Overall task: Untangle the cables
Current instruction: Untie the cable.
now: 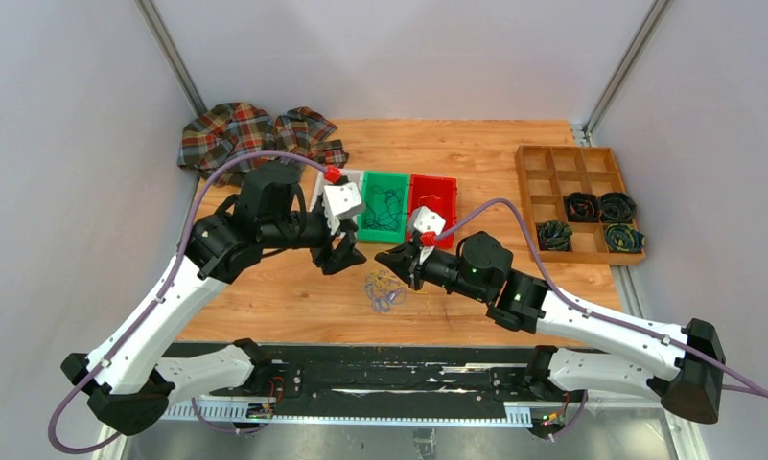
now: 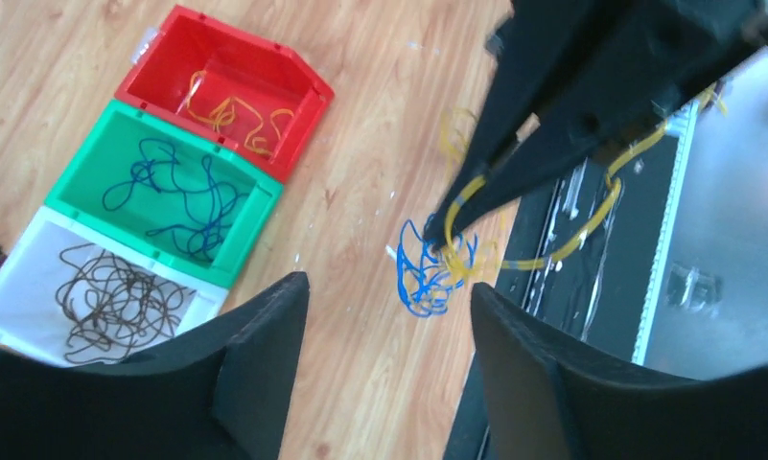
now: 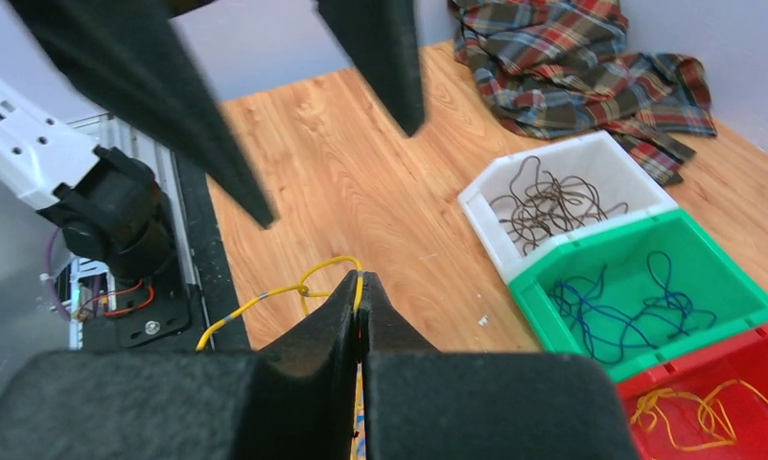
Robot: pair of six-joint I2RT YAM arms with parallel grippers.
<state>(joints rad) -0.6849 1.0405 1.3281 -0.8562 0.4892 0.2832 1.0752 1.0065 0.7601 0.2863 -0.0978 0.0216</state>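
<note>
The cables lie as a small blue and yellow clump on the wooden table, between the two arms. In the left wrist view the blue loops rest on the wood. A yellow cable rises from them. My right gripper is shut on that yellow cable, high above the clump, and its dark fingers show in the left wrist view. My left gripper hangs open over bare wood beside the clump, nothing between its fingers. From above, the left gripper and right gripper stand close together.
Behind the grippers stand three bins: white with brown wires, green with dark blue wires, red with yellow wires. A wooden compartment tray with dark coiled bundles sits at the right. A plaid cloth lies at the back left.
</note>
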